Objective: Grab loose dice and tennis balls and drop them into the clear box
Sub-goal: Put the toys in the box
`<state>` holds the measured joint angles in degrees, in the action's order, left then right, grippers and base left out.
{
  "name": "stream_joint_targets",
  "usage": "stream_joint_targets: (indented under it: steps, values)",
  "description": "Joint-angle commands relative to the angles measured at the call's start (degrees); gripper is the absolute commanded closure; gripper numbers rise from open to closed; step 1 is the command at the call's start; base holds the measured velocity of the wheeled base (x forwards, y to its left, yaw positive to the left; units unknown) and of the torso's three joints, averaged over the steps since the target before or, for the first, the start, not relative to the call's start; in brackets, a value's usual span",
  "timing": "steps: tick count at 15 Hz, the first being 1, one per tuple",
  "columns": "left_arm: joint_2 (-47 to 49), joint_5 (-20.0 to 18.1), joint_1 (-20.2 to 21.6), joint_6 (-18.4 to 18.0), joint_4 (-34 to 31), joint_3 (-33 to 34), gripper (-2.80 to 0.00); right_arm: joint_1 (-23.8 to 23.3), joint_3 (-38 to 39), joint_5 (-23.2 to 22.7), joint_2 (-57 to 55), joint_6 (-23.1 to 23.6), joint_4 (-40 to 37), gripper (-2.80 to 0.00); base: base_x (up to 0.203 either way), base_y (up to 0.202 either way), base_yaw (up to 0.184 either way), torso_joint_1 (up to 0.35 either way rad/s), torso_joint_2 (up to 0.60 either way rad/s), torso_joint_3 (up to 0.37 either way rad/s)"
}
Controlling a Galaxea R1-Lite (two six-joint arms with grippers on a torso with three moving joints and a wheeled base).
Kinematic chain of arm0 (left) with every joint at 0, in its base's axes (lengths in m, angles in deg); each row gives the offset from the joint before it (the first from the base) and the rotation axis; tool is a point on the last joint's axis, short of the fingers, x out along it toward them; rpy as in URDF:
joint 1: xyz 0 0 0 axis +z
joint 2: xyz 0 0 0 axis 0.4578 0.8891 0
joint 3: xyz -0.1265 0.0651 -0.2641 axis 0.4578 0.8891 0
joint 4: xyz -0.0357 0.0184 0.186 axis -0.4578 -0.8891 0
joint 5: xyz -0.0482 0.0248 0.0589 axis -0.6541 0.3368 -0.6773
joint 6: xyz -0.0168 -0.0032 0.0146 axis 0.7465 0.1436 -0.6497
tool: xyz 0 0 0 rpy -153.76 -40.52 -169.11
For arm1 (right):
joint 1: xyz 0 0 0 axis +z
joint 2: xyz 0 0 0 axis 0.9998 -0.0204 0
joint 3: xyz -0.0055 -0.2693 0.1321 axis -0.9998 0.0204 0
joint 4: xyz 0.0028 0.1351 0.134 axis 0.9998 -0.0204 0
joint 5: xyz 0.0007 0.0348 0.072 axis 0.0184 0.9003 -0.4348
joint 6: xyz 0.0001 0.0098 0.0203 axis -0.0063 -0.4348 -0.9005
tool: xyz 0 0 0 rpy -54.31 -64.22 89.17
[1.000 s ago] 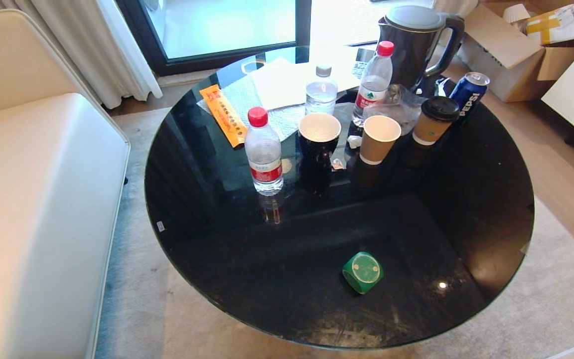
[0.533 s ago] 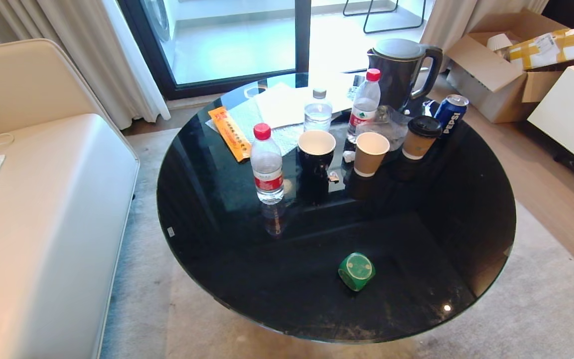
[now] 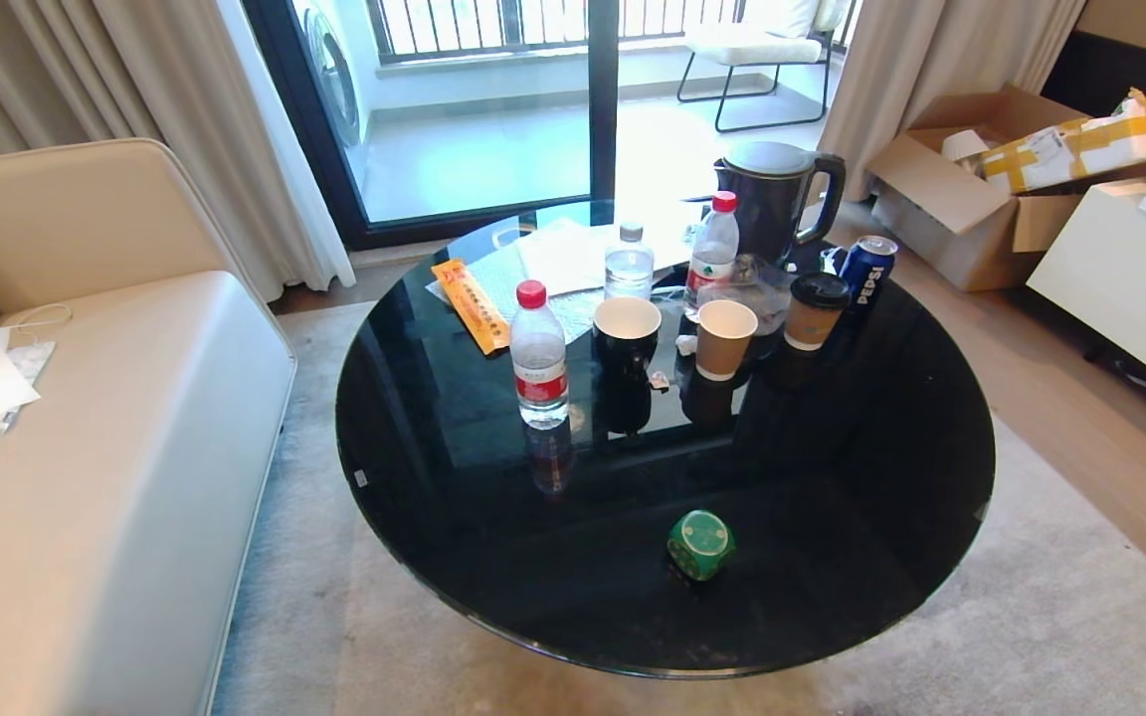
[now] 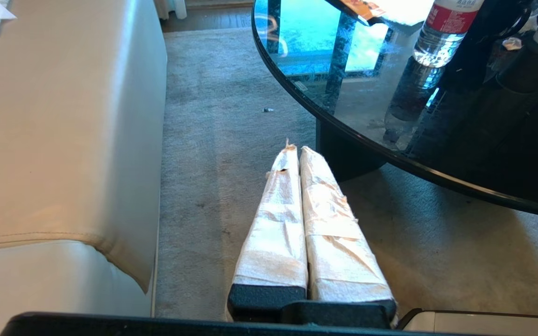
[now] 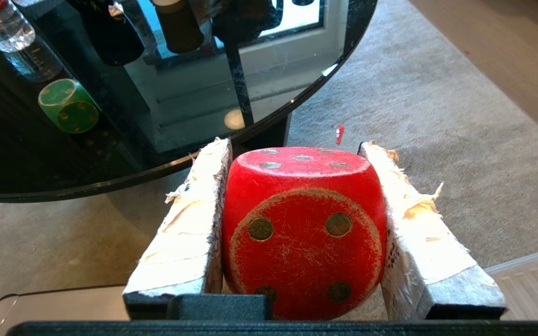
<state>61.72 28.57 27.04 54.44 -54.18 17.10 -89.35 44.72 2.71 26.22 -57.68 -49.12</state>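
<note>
Since the earlier frame the head view has lifted, the whole scene shifting down and showing more of the balcony door; the things themselves lie as before. On the left, beside the cream sofa (image 3: 105, 477), the left gripper (image 4: 297, 151) hangs over the carpet, fingers pressed together, empty. The green die (image 3: 700, 544) sits on the round black glass table (image 3: 861, 557) near its front edge. On the right, the right gripper (image 5: 297, 148) clamps the red die (image 5: 304, 233) above the carpet.

green die (image 3: 700, 544) alone on bare near half of round glass table (image 3: 861, 477), bottles, cups (image 3: 726, 338), kettle (image 3: 770, 199) crowding far half, sofa (image 3: 95, 477) close on left, open carpet (image 3: 1060, 617) right
</note>
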Motion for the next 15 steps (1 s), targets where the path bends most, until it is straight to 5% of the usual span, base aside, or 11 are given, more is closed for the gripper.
stream_joint_targets:
  steps: [1, 11, 15]
  values:
    - [0.1, 0.0, 0.0, 0.0, 0.0, 0.0, 0.00, 0.0, 0.0, 0.0, 0.0, 0.0, 0.0, 0.00, 0.000, 0.000, 0.000, 0.002, 0.00, 0.198]
    - [0.1, 0.0, 0.0, -0.1, 0.0, 0.0, 0.00, 0.0, 0.0, 0.0, 0.0, 0.0, 0.0, 0.00, 0.000, 0.000, 0.000, 0.004, 0.00, 0.092]
    - [0.1, 0.0, 0.0, -0.1, 0.1, 0.0, 0.00, 0.0, 0.1, 0.0, 0.0, 0.0, 0.0, 0.00, -0.144, 0.000, -0.001, 0.003, 0.00, 0.003]
